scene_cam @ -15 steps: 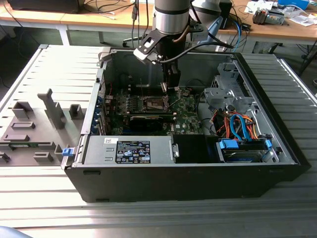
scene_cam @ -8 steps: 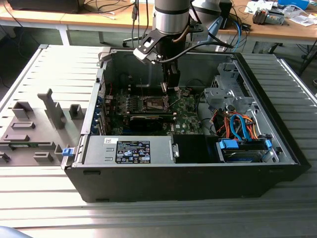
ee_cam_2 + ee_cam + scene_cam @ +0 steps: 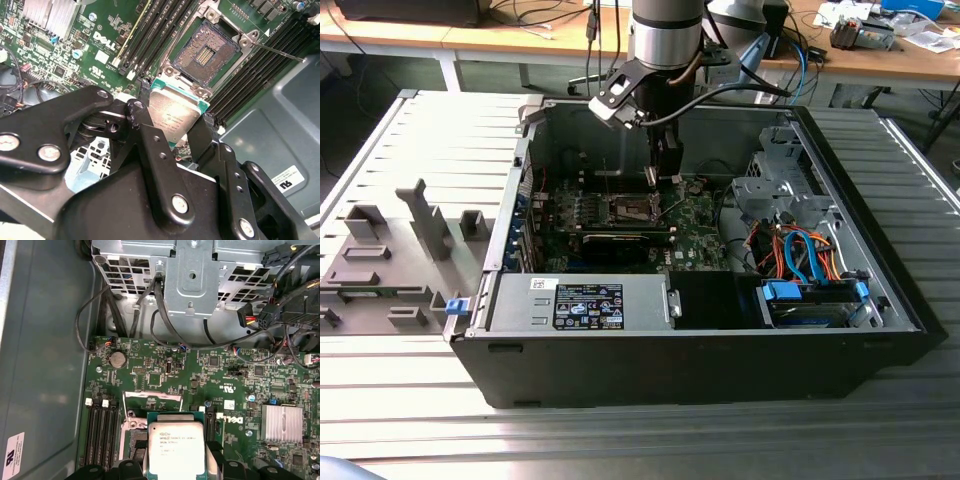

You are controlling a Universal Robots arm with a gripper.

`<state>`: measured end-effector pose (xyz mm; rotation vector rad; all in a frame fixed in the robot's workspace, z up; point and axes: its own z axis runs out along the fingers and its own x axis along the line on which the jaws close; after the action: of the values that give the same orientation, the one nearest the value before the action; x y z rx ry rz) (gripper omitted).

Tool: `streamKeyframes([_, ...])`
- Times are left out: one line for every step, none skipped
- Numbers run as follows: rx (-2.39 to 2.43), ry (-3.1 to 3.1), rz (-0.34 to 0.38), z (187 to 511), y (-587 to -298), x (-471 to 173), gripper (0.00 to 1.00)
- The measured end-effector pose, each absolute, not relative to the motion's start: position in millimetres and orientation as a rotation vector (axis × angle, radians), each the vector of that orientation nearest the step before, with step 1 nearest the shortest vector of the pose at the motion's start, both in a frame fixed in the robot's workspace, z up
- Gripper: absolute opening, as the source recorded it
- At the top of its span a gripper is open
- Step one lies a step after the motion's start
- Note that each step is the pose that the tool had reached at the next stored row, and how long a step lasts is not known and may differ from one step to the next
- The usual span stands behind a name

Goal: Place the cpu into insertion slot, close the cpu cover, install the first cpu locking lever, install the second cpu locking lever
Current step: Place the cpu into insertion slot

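**A:** Inside the open black case (image 3: 720, 370), where is the cpu (image 3: 176, 111)?

**B:** It is clamped between the gripper's (image 3: 172, 131) black metal fingers (image 3: 150, 145). It is a flat square with a dull silver top.

**A:** And the insertion slot (image 3: 207, 50)?

**B:** It is uncovered, with dark pins and a silver rim. In the exterior view, the gripper is at its one o'clock.

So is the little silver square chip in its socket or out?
Out. The black gripper holds the flat silver-grey square chip, and the square metal-rimmed socket shows its bare dark middle.
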<state>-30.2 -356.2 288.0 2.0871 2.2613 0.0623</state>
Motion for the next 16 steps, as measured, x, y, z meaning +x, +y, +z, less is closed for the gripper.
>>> streamKeyframes([2.089, 2.26, 0.062, 288.0, -356.2, -30.2, 0.54])
streamKeyframes([2.091, 2.257, 0.062, 288.0, -356.2, -30.2, 0.54])
streamKeyframes([2.093, 2.255, 0.061, 288.0, -356.2, -30.2, 0.54])
streamKeyframes([2.095, 2.253, 0.061, 288.0, -356.2, -30.2, 0.54])
streamKeyframes([2.096, 2.252, 0.061, 288.0, -356.2, -30.2, 0.54])
streamKeyframes([2.098, 2.249, 0.06, 288.0, -356.2, -30.2, 0.54])
streamKeyframes([2.1, 2.248, 0.06, 287.9, -356.2, -30.2, 0.54])
streamKeyframes([2.101, 2.246, 0.06, 287.9, -356.2, -30.2, 0.54])
streamKeyframes([2.104, 2.244, 0.059, 287.9, -356.2, -30.2, 0.54])
streamKeyframes([2.106, 2.242, 0.059, 287.9, -356.2, -30.2, 0.54])
streamKeyframes([2.109, 2.238, 0.058, 288.0, -356.2, -30.2, 0.54])
streamKeyframes([2.113, 2.233, 0.058, 287.9, -356.2, -30.2, 0.54])
streamKeyframes([2.115, 2.232, 0.057, 288.0, -356.2, -30.2, 0.54])
streamKeyframes([2.116, 2.23, 0.057, 287.9, -356.2, -30.2, 0.54])
streamKeyframes([2.118, 2.228, 0.057, 288.0, -356.2, -30.2, 0.54])
streamKeyframes([2.12, 2.227, 0.056, 288.0, -356.2, -30.2, 0.54])
